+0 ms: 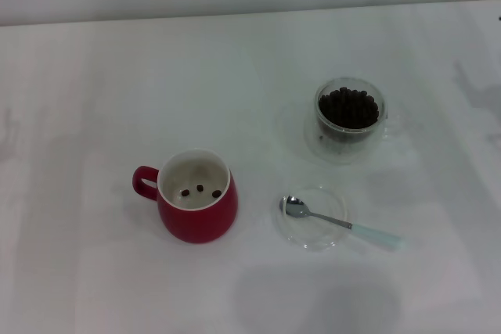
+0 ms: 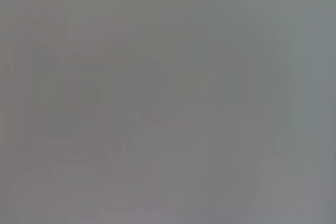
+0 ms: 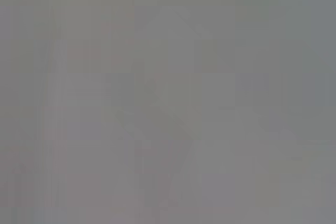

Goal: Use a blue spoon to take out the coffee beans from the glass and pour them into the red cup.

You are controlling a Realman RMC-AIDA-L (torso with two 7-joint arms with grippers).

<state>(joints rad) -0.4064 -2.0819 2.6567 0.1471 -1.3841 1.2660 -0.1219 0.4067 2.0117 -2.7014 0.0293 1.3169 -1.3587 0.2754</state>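
Observation:
In the head view the red cup (image 1: 198,210) stands left of centre, its handle to the left, with three coffee beans (image 1: 200,190) on its white bottom. The glass (image 1: 348,118) stands at the right rear, filled with a heap of dark beans (image 1: 349,108). The blue spoon (image 1: 338,223) lies with its metal bowl in a shallow clear dish (image 1: 313,218) and its pale blue handle pointing right onto the table. Neither gripper shows in the head view. Both wrist views are plain grey and show nothing.
The white table (image 1: 94,99) runs back to a pale wall along the top edge. A faint shadow lies at the right edge of the table.

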